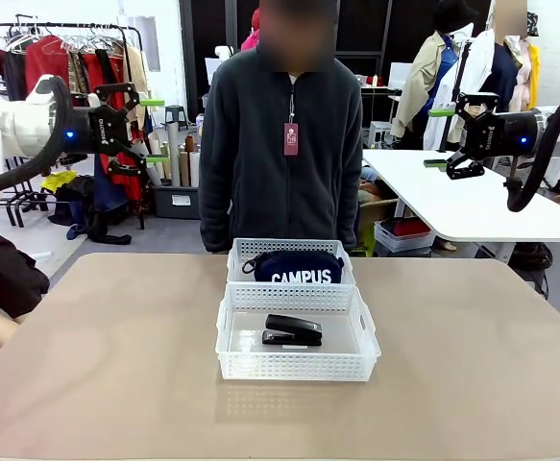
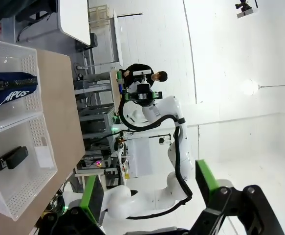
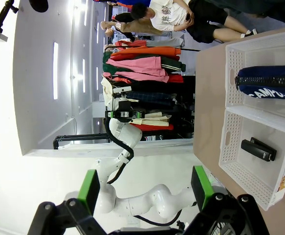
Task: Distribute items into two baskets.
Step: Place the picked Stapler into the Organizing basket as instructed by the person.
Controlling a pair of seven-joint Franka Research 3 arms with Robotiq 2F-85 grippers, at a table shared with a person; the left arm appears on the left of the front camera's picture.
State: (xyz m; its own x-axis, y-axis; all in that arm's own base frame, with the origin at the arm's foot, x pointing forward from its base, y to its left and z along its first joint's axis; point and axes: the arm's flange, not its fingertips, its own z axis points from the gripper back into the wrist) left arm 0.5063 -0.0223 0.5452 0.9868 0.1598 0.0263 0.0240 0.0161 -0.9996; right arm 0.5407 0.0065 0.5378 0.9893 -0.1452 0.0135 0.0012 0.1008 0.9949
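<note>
Two white lattice baskets sit end to end at the table's middle. The near basket (image 1: 297,360) holds a black stapler (image 1: 293,330); the far basket (image 1: 289,252) holds a navy "CAMPUS" pouch (image 1: 297,266). In the left wrist view the pouch (image 2: 9,89) and stapler (image 2: 12,157) lie in their baskets (image 2: 20,191). The right wrist view also shows the pouch (image 3: 266,82) and the stapler (image 3: 258,149). My left gripper (image 1: 151,130) hangs open, high at the left, far from the baskets. High at the right, my right gripper (image 1: 439,137) is open and empty. A person stands behind the far basket.
The tan table (image 1: 97,365) has free room on both sides of the baskets. A person's sleeve (image 1: 1,279) shows at the left edge. A white table (image 1: 452,197) stands behind at the right, and a clothes rack (image 1: 68,58) at the back left.
</note>
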